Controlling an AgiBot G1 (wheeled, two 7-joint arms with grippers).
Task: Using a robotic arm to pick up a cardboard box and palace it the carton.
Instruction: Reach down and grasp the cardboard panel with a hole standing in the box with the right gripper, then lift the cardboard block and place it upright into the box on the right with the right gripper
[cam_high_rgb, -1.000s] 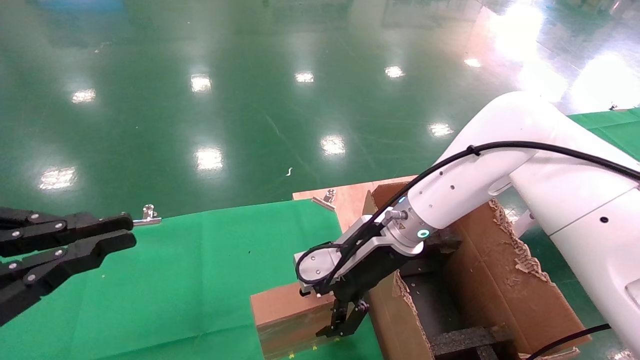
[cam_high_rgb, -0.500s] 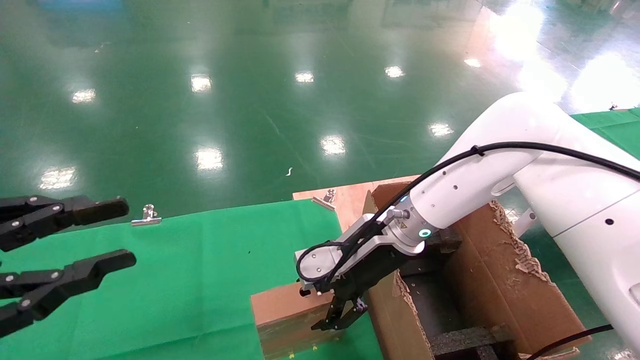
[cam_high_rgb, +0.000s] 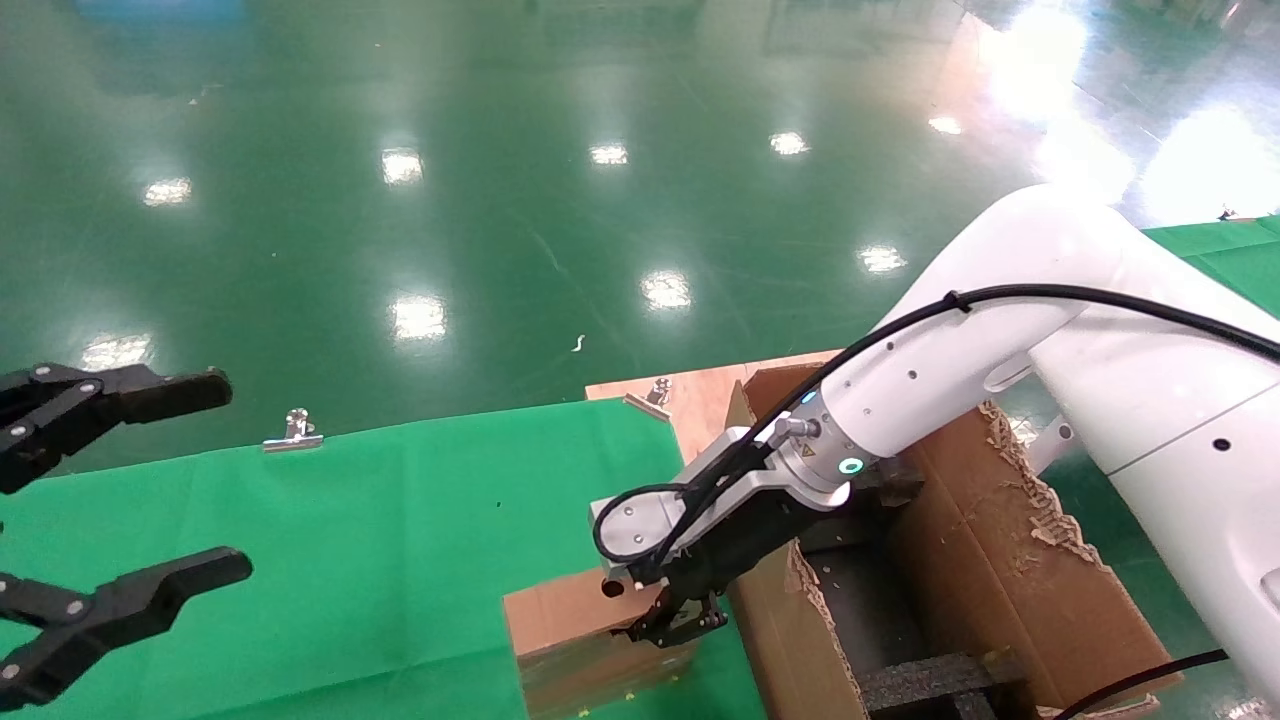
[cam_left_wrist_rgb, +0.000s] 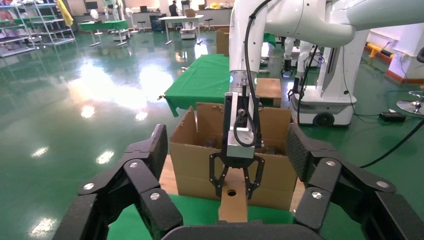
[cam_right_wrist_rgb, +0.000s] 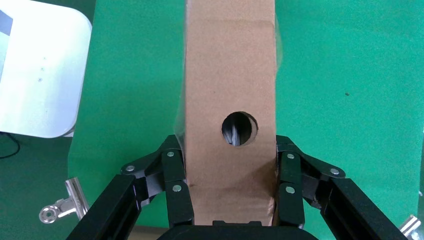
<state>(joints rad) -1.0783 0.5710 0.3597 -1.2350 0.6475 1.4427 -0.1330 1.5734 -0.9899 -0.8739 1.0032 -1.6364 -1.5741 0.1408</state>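
The cardboard box (cam_high_rgb: 560, 625), small and brown with a round hole, stands on the green cloth beside the carton (cam_high_rgb: 1000, 560). My right gripper (cam_high_rgb: 675, 625) is closing on the box's end nearest the carton. In the right wrist view the fingers (cam_right_wrist_rgb: 175, 175) are at both sides of the box (cam_right_wrist_rgb: 230, 75) just below the hole. The left wrist view shows the same gripper at the box (cam_left_wrist_rgb: 233, 200) in front of the carton (cam_left_wrist_rgb: 190, 160). My left gripper (cam_high_rgb: 225, 475) is wide open and empty over the cloth's left side. I cannot tell whether the box is off the cloth.
The carton has ragged torn flaps and black foam inserts (cam_high_rgb: 930, 680). Metal clips (cam_high_rgb: 292, 432) hold the green cloth (cam_high_rgb: 380, 540) at its far edge, and another clip (cam_right_wrist_rgb: 60, 210) shows in the right wrist view. Shiny green floor lies beyond the table.
My left gripper has opened wide, from nearly shut. My right gripper has partly closed around the box's end.
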